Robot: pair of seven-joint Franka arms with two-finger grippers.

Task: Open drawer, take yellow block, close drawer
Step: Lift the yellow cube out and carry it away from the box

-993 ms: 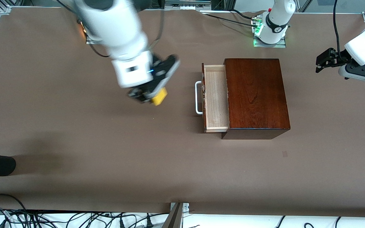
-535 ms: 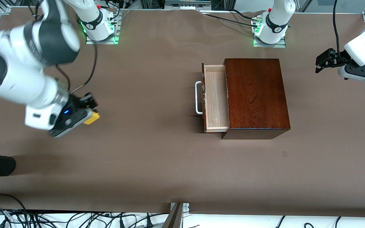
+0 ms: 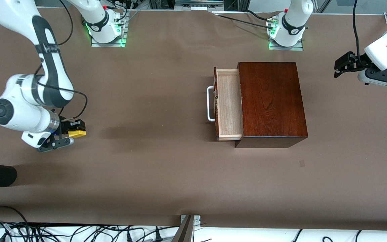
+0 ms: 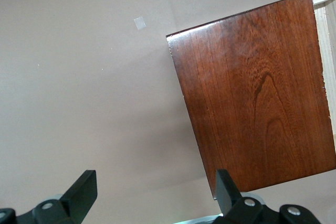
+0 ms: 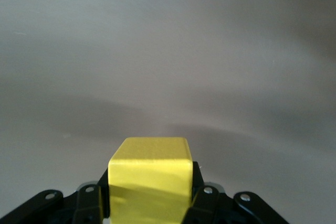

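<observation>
At the middle left of the frame the right gripper [image 3: 70, 131] is clamping the small bright yellow cube [image 3: 77, 133], while the left gripper [image 3: 343, 65] is waiting open-jawed at upper right, leaving the pale-wood drawer [image 3: 228, 104] of the glossy mahogany box [image 3: 271, 101] pulled out and needing closing.

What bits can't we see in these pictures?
- Drawer inside: the part under the wooden box top is hidden in the front view.
- Yellow block: its lower faces are hidden by the right gripper and cut off by the right wrist view's edge.
- Left gripper: its body is cut off by the left wrist view's edge.
</observation>
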